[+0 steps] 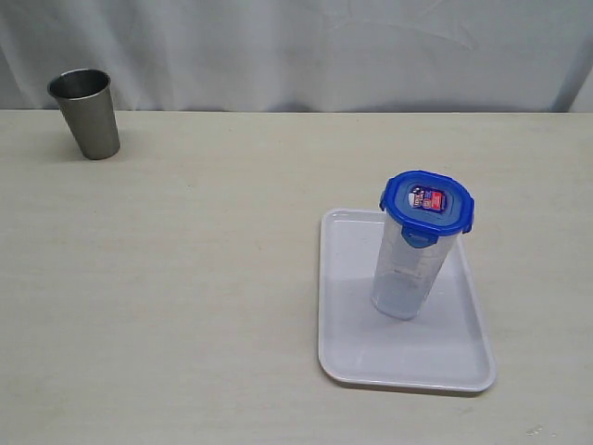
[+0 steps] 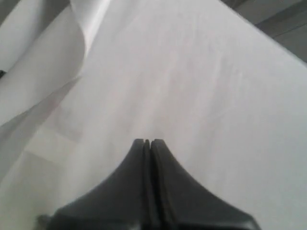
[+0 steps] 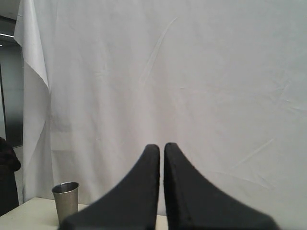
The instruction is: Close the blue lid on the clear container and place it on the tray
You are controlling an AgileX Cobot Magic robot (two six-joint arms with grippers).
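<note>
two closed: left tool [image 2: 147,142], right tool [image 3: 161,145], neither in exterior view; clear container [image 1: 404,278] on tray [image 1: 350,345].

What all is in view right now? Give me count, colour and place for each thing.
container: 1, clear, upright on the tray
lid: 1, blue with a small sticker, on top of the container
tray: 1, white, on the table, right of centre in the exterior view
cup: 1, steel grey, upright at the table's far left
table: 1, pale beige, under everything
curtain: 1, white, behind the table
left gripper: 1, black, shut, holding nothing
right gripper: 1, black, shut, holding nothing, facing the curtain
</note>
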